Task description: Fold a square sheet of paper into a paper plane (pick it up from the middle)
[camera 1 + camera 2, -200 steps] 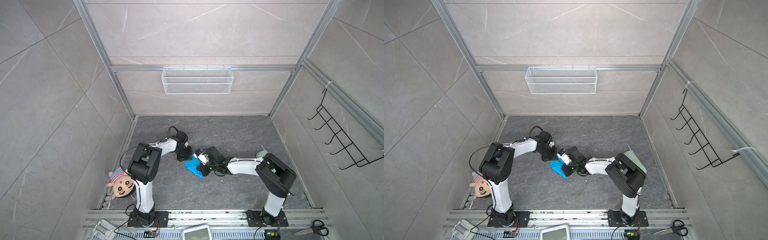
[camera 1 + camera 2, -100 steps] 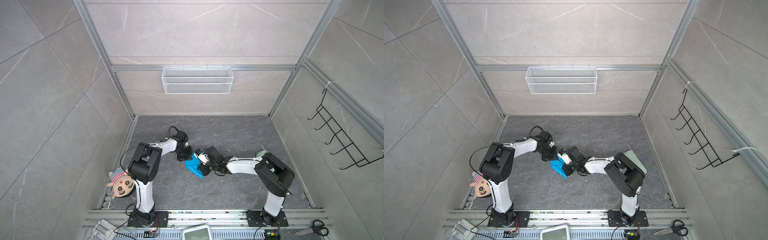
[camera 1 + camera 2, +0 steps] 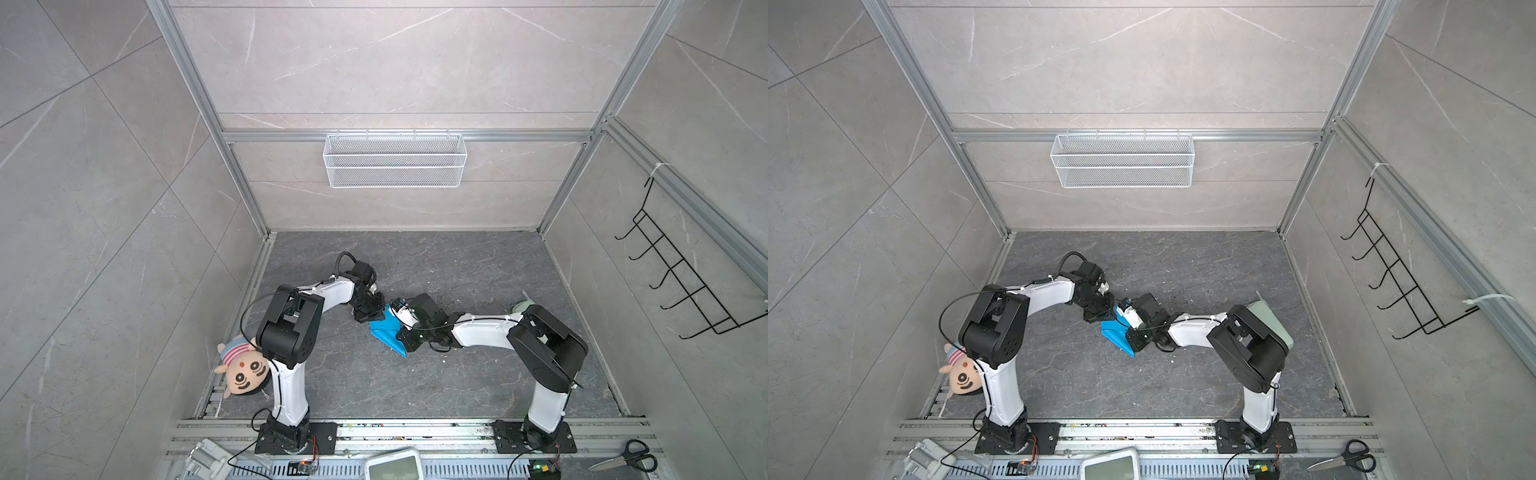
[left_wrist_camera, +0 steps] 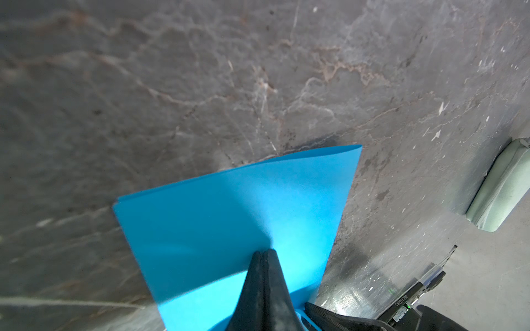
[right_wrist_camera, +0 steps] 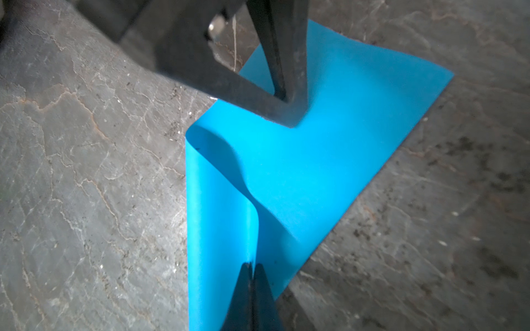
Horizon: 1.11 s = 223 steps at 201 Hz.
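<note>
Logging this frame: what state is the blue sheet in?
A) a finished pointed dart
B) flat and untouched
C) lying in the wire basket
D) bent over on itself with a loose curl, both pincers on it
D: the wrist views show the sheet doubled over with a rounded, uncreased curl, and the shut right pincer and shut left pincer both touching it.

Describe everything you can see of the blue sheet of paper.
The sheet of paper is bright sky-blue, thin and plain. It lies on the dark stone-look tabletop, partly folded over, one flap curling up in a soft loop, not creased flat. The shut right gripper pinches that raised flap; the shut left gripper presses its tips onto the flat part.
</note>
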Motion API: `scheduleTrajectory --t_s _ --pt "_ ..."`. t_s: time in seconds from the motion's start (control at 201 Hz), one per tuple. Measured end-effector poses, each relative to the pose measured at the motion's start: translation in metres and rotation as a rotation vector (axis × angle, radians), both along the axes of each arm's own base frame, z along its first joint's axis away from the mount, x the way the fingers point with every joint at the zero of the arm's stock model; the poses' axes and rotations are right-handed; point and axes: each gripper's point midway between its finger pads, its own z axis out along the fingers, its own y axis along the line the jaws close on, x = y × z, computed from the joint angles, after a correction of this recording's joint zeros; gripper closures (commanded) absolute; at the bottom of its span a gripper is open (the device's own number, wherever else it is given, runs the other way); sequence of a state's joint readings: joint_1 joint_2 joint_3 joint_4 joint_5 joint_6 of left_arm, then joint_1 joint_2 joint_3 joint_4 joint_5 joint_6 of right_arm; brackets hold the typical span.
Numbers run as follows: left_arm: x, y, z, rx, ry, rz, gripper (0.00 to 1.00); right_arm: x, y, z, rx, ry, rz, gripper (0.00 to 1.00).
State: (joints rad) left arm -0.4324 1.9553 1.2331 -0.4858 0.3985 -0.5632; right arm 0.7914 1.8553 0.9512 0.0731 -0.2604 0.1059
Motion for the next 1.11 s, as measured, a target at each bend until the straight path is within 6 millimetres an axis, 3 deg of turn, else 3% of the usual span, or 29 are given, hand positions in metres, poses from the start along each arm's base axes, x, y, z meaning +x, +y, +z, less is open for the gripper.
scheduleTrajectory --t_s 1.11 --pt "0.0004 -0.0007 0.0000 0.000 0.005 -0.001 0.98 0.0022 -0.0027 -0.0003 -0.031 0.013 -0.015 1.00"
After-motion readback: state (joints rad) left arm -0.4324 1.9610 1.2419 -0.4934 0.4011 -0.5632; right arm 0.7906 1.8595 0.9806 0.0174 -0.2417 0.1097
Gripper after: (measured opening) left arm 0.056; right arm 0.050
